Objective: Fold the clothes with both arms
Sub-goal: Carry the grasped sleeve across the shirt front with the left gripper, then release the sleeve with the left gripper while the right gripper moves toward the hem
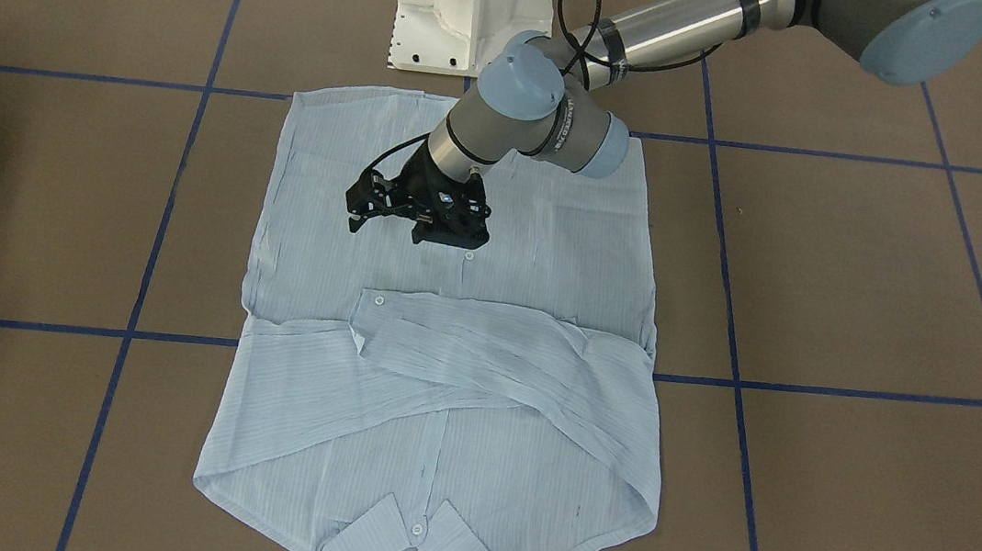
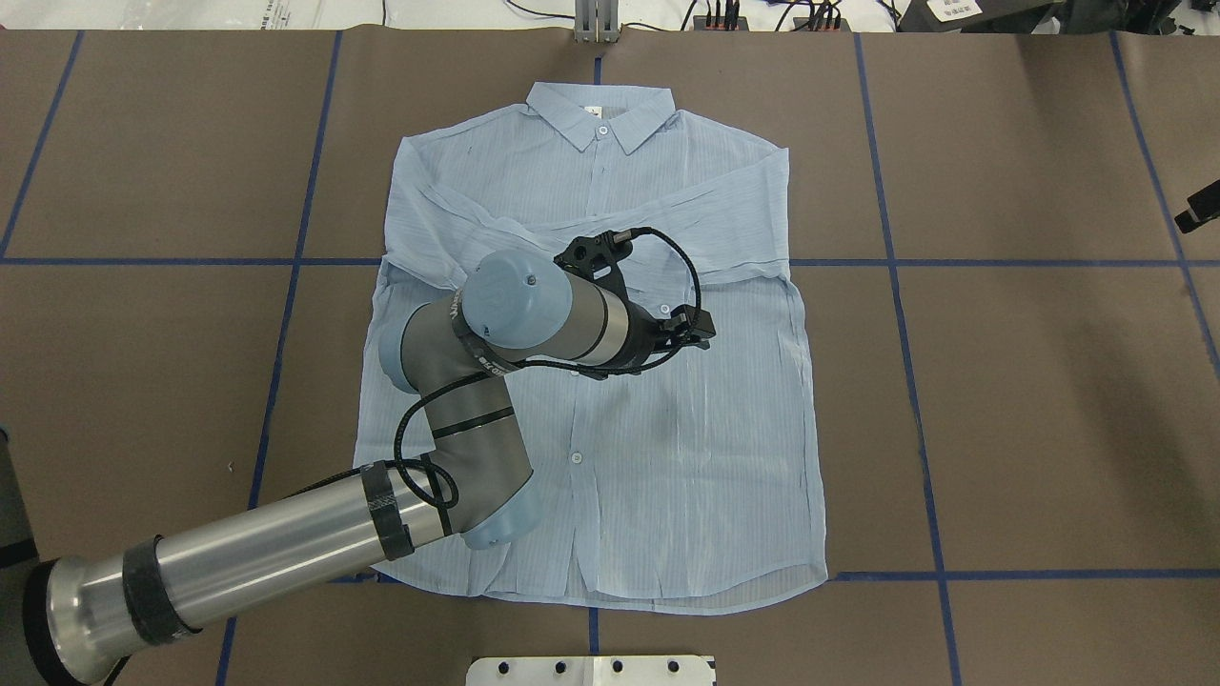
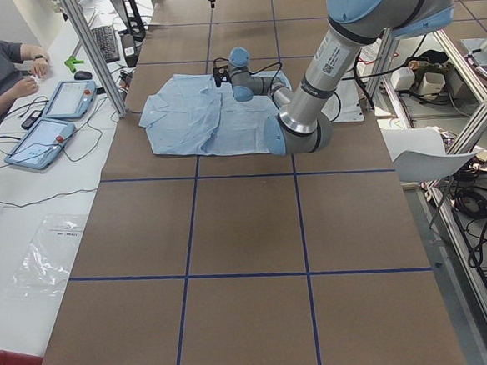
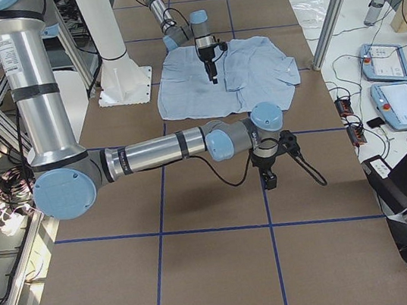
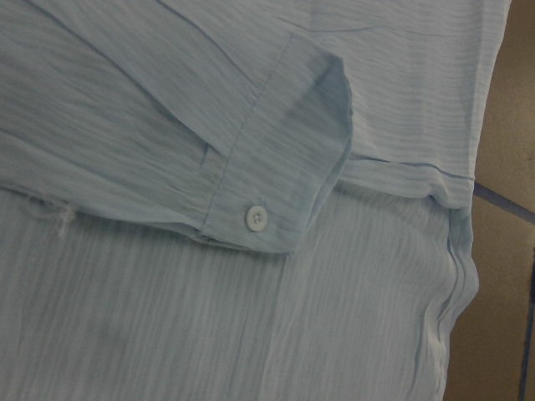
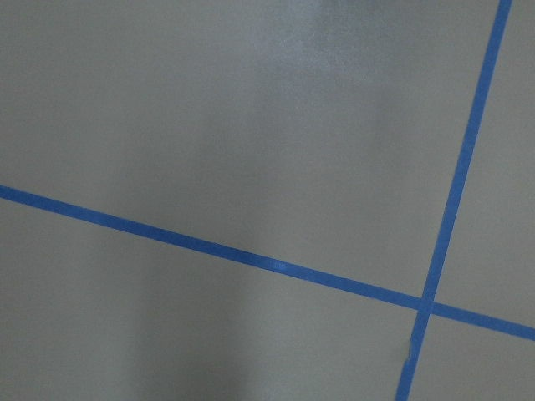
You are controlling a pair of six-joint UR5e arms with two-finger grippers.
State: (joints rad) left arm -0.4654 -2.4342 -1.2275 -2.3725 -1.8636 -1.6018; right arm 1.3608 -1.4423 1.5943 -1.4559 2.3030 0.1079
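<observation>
The light blue striped shirt (image 1: 540, 253) lies flat and buttoned on the brown table, collar (image 2: 600, 119) at the far side from the robot. Both sleeves are folded across the chest, and a cuff with a white button (image 5: 256, 218) lies on top. My left gripper (image 1: 364, 215) hangs just above the shirt's middle, holding nothing; it also shows in the overhead view (image 2: 703, 335). I cannot tell whether its jaws are open. My right gripper (image 4: 270, 182) is off the shirt, low over bare table to the robot's right, and I cannot tell its state.
Blue tape lines (image 6: 251, 255) cross the brown table top (image 1: 868, 291). The white pedestal base (image 1: 461, 9) stands at the robot's edge by the shirt's hem. Operators' pendants (image 3: 51, 121) lie on a side bench beyond the collar side.
</observation>
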